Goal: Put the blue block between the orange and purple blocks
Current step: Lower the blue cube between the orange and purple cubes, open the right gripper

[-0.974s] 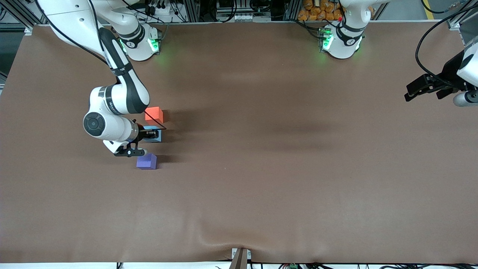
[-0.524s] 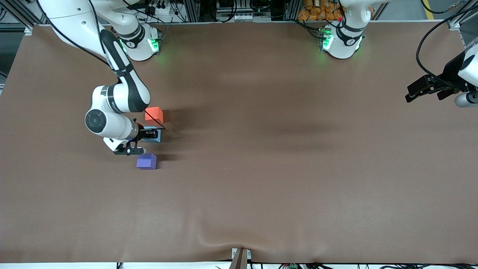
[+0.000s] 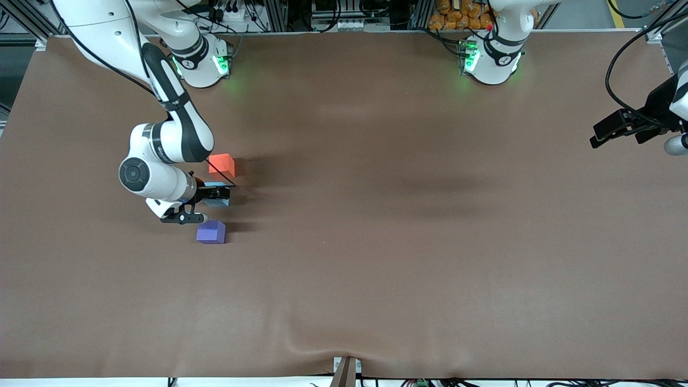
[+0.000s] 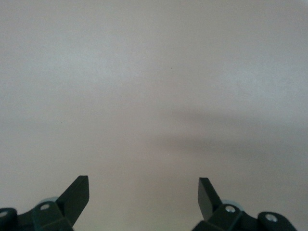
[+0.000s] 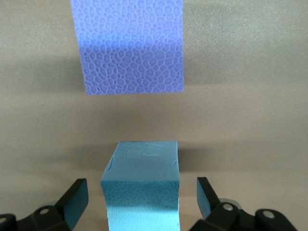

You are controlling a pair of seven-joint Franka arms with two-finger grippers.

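Observation:
The blue block [image 3: 220, 200] rests on the table between the orange block [image 3: 222, 164] and the purple block [image 3: 211, 232], the three in a short row. My right gripper [image 3: 211, 192] is low around the blue block, open. In the right wrist view the blue block [image 5: 142, 187] stands between the fingertips [image 5: 77, 202] with a gap on each side, and the purple block [image 5: 130, 45] lies just past it. My left gripper [image 3: 613, 134] waits open over the table's edge at the left arm's end. The left gripper [image 4: 143, 197] has only bare table under it.
The brown table cover [image 3: 376, 242] has a raised wrinkle at its near edge [image 3: 322, 349]. The two arm bases [image 3: 204, 64] [image 3: 492, 59] stand along the edge farthest from the front camera.
The right gripper's jaws have opened and let go of the blue block, which stays between the orange and purple blocks. The left gripper has drifted a little toward its end of the table.

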